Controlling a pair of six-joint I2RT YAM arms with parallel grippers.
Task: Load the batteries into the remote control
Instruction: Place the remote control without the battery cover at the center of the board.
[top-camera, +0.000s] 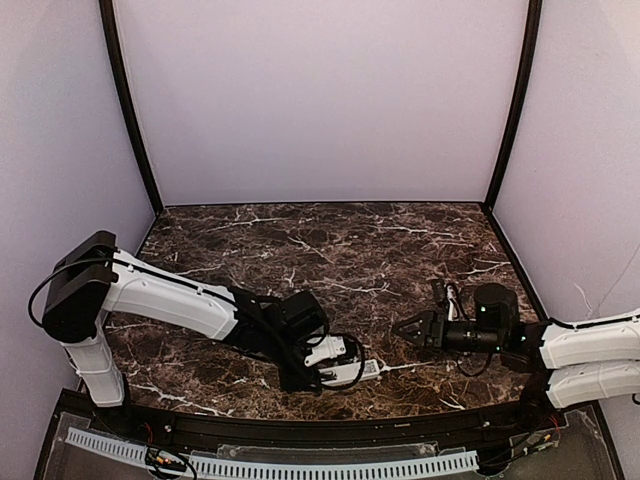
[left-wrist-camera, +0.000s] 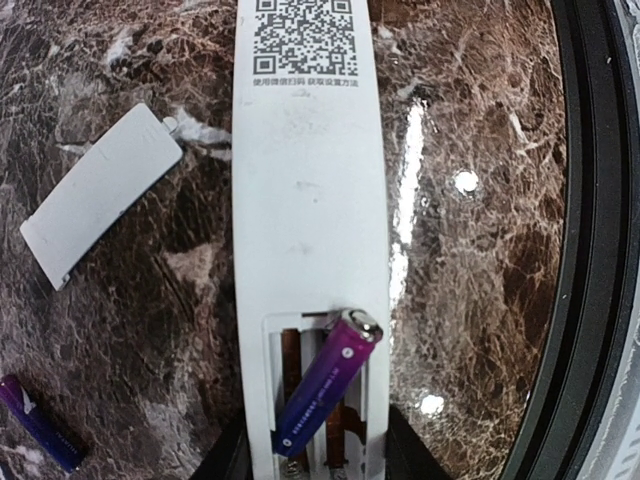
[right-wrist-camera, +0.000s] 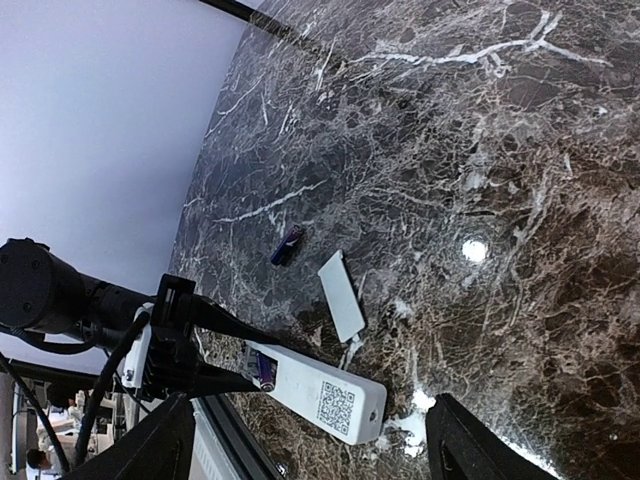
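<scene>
Skewed battery (left-wrist-camera: 325, 395) looks light, slick: we'd nip its barrel with spread right fingers (right-wrist-camera: 140, 450), left fingers (left-wrist-camera: 412, 455) pinching the remote control (left-wrist-camera: 310, 250)

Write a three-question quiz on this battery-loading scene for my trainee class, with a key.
1. True or false: the battery in the recess of the remote control lies flat and fully seated.
2. Where is the second battery? A, seated in the recess; B, loose on the table; C, out of sight.
3. Which end effector grips the remote control?

Key
1. False: it sits askew, one end propped on the rim.
2. B.
3. The left end effector.
</scene>
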